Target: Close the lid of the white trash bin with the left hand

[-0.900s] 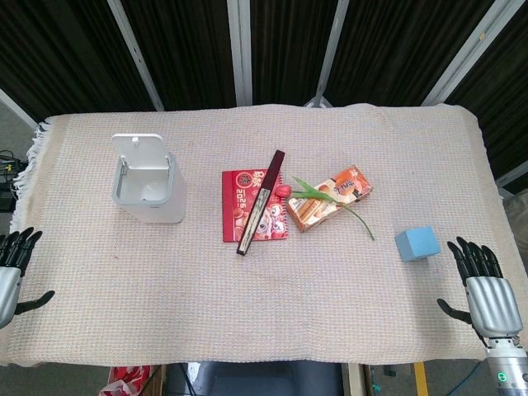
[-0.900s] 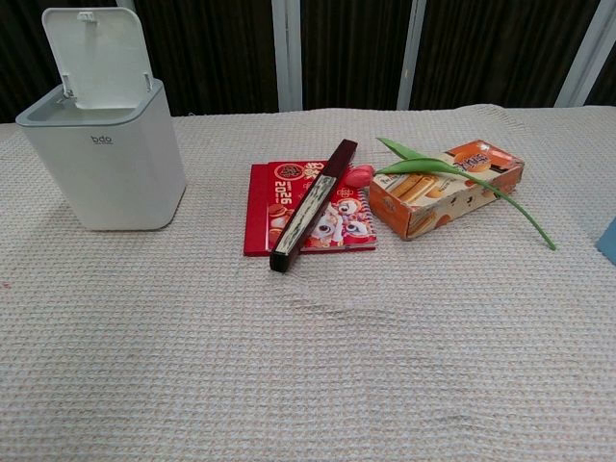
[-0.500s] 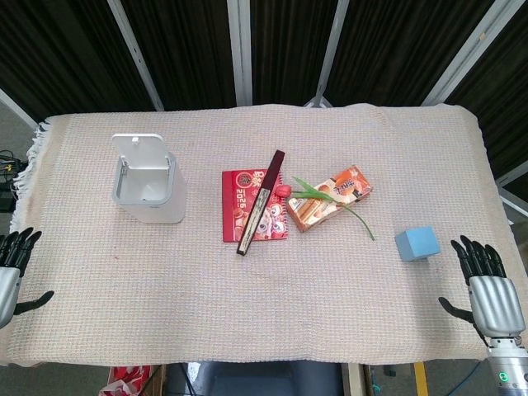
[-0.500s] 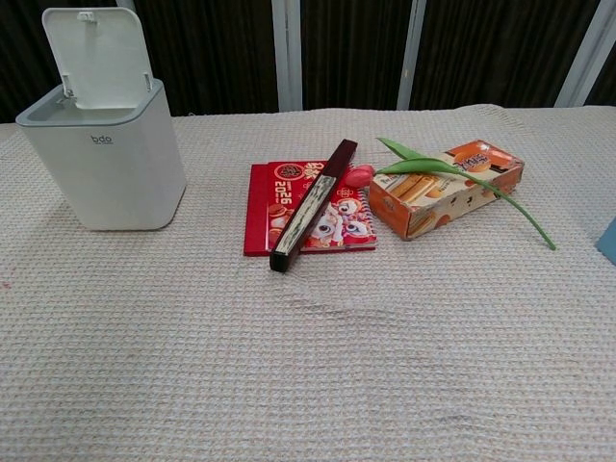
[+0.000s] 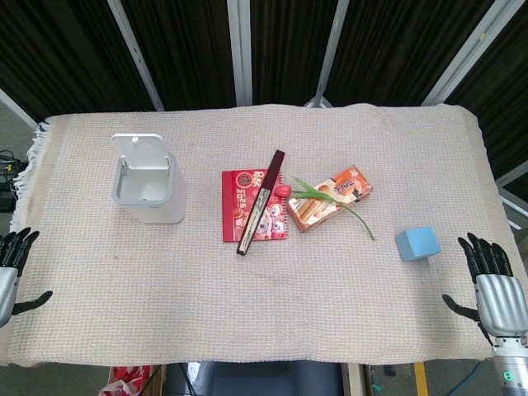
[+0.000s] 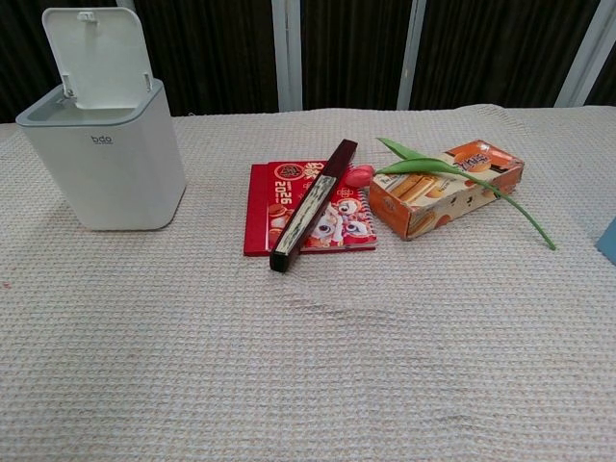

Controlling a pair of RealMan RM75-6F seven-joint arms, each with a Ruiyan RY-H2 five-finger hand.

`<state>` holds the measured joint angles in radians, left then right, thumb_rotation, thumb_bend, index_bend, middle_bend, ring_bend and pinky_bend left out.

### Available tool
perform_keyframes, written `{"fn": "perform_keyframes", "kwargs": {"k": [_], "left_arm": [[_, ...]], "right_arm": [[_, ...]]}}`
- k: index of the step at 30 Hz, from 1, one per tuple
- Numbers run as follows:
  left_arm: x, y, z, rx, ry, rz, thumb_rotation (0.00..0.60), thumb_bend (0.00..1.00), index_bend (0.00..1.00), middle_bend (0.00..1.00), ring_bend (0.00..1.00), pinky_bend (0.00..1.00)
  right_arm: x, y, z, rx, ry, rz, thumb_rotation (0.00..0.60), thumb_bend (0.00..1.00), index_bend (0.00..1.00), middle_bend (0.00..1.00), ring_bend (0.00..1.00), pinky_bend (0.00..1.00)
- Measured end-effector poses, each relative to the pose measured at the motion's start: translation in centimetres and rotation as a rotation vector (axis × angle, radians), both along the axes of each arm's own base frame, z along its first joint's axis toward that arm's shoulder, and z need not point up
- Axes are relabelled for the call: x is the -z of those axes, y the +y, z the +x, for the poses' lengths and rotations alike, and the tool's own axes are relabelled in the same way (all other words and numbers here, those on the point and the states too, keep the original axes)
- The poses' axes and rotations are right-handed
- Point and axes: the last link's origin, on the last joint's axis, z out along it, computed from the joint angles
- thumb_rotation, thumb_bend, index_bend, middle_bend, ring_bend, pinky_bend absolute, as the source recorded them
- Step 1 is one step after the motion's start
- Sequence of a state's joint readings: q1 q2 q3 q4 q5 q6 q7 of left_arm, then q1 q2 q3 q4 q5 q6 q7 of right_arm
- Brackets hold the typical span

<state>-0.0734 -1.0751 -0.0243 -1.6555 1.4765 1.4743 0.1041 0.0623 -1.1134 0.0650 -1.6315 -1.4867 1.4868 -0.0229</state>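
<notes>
right hand [image 5: 502, 290] slips lower at bench [image 5: 330, 313] edge; left hand [image 5: 8, 272] barely shifts. both empty, fingers spread. white trash bin [image 5: 148, 186], lid [image 5: 142, 155] upright, well ahead-right of left hand.

White trash bin [image 5: 149, 188] lid [image 5: 140, 155] upright; left hand [image 5: 10, 268] well apart.

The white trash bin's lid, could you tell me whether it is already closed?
No, in the chest view the lid stands upright, hinged open above the white trash bin.
</notes>
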Motion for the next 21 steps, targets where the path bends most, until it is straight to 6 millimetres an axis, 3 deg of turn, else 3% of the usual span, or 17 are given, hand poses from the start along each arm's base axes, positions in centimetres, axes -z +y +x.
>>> {"fn": "perform_keyframes", "kwargs": {"k": [2,4,6,8,10,16,21], "left_arm": [[-0.1,0.2,0.1,0.003,0.010,0.008,0.600,0.16,0.00,0.00,0.00,0.07],[-0.4,0.5,0.4,0.009,0.017,0.026,0.600,0.22,0.00,0.06,0.05,0.22],[-0.8,1.3,0.8,0.022,0.018,0.056,0.600,0.27,0.00,0.23,0.21,0.37],[-1.3,2.2,1.3,0.040,0.027,0.087,0.600,0.33,0.00,0.47,0.43,0.51],[-1.8,3.7,2.2,0.069,0.037,0.123,0.600,0.38,0.00,0.66,0.58,0.63],[-1.8,8.1,4.2,0.091,0.060,0.105,0.600,0.53,0.00,0.90,0.79,0.81],[-1.4,12.0,6.1,0.036,0.031,0.041,0.600,0.67,0.00,0.99,0.87,0.87]], "right_arm": [[0.0,-0.1,0.0,-0.004,0.002,-0.008,0.600,0.19,0.00,0.00,0.00,0.00],[0.0,-0.1,0.0,-0.001,-0.004,-0.009,0.600,0.19,0.00,0.00,0.00,0.00],[0.0,-0.1,-0.1,0.004,-0.008,-0.010,0.600,0.19,0.00,0.00,0.00,0.00],[-0.1,-0.2,-0.1,0.009,-0.015,-0.014,0.600,0.19,0.00,0.00,0.00,0.00],[-0.1,-0.3,-0.2,0.013,-0.020,-0.018,0.600,0.19,0.00,0.00,0.00,0.00],[0.0,-0.5,-0.1,0.017,-0.032,-0.018,0.600,0.19,0.00,0.00,0.00,0.00],[0.2,-0.6,-0.1,0.022,-0.041,-0.013,0.600,0.19,0.00,0.00,0.00,0.00]]}}
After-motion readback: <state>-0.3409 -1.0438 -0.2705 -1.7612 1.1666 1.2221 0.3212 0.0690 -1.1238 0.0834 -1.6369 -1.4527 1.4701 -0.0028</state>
